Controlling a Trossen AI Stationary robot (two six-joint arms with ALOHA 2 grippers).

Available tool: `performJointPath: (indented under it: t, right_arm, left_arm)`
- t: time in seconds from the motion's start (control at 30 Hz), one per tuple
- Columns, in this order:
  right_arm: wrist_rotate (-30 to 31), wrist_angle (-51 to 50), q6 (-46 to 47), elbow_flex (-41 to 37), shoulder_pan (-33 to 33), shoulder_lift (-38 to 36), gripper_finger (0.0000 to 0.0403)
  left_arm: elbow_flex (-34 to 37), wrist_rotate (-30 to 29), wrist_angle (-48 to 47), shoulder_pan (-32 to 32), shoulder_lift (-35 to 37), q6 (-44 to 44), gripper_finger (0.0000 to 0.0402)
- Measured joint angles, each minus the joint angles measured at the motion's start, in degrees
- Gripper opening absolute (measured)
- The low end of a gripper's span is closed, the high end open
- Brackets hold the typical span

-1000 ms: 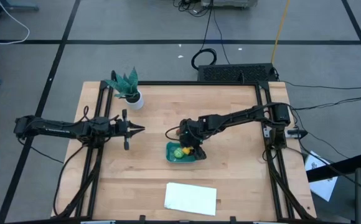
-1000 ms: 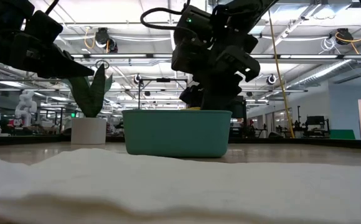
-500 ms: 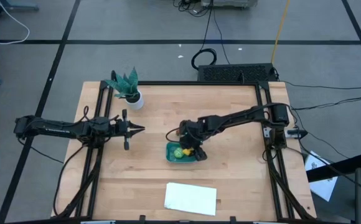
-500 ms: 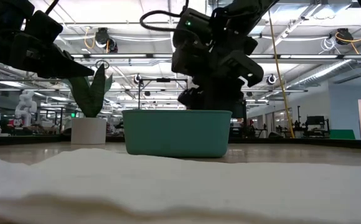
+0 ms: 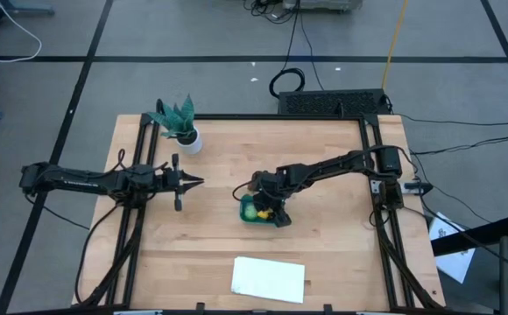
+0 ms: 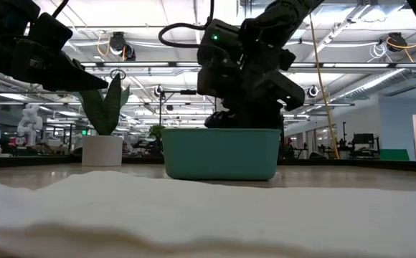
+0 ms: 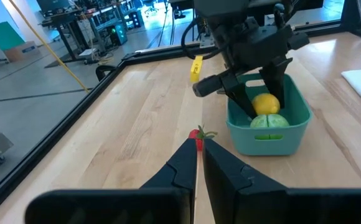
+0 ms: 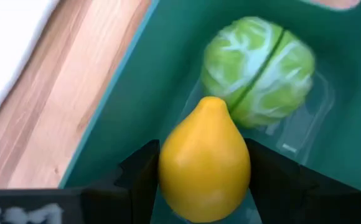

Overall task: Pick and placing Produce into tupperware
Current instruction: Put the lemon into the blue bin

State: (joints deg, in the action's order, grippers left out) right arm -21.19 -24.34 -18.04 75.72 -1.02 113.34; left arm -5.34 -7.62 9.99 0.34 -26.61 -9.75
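Note:
The teal tupperware (image 5: pixel 258 214) sits mid-table, also in the left wrist view (image 7: pixel 274 140). Inside it lies the round light-green piece (image 7: pixel 269 122), with the yellow lemon (image 8: pixel 205 165) beside it. My right gripper (image 5: pixel 268 208) reaches down into the container and is shut on the lemon. The small red piece (image 7: pixel 197 134) lies on the wood just outside the container's wall. My left gripper (image 5: pixel 197 182) hovers shut, left of the container, its tips pointing toward it. My right gripper pinches the lemon across its wide belly (image 8: pixel 168 174), one dark finger (image 8: pixel 137 177) on each side. It comes from above, pointing down into the container. The lemon's pointed end (image 8: pixel 213 102) faces the green piece. Whether the lemon rests on the container floor I cannot tell.
A teal-leaved potted plant (image 5: pixel 182 122) stands at the table's far left corner. A flat white sheet (image 5: pixel 269 278) lies near the near edge and fills the foreground of the low view (image 6: pixel 194 215). Black rails run along both table sides.
My right gripper has sunk lower into the container, still shut on the lemon. The container has slid a little toward the table's right edge.

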Motion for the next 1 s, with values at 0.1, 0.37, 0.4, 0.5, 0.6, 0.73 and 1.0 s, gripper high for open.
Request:
performJointPath:
  t: [0.1, 0.37, 0.4, 0.5, 0.6, 0.73, 1.0]
  right_arm:
    - [-0.02, -0.37, -0.09, 0.00, 0.00, 0.07, 0.0199]
    - [-0.04, -0.39, 0.67, 0.00, 0.00, 0.07, 0.0216]
    - [-0.03, -0.41, 0.68, 0.00, 0.00, 0.07, 0.0221]
    - [-0.02, -0.40, 0.93, 0.00, 0.00, 0.07, 0.0231]
    - [0.00, -0.41, 1.02, 0.00, 0.00, 0.07, 0.0233]
    - [0.02, -0.41, 1.06, 0.00, 0.00, 0.07, 0.0231]
    - [0.12, -0.58, 2.35, 0.00, -0.01, -0.10, 0.0231]
  left_arm:
    - [0.00, 0.00, 0.01, 0.00, -0.02, -0.03, 0.0033]
    - [0.00, 0.00, -0.01, 0.00, -0.02, -0.05, 0.0033]
    - [0.00, 0.00, -0.01, 0.00, 0.00, -0.05, 0.0033]
    - [0.00, 0.00, -0.15, 0.00, 0.00, -0.05, 0.0033]
    - [0.00, 0.01, -0.69, 0.00, -0.02, -0.05, 0.0033]
    - [0.00, 0.00, -0.91, 0.00, 0.00, -0.05, 0.0033]
    - [0.01, 0.00, -0.91, 0.00, -0.01, -0.05, 0.0033]
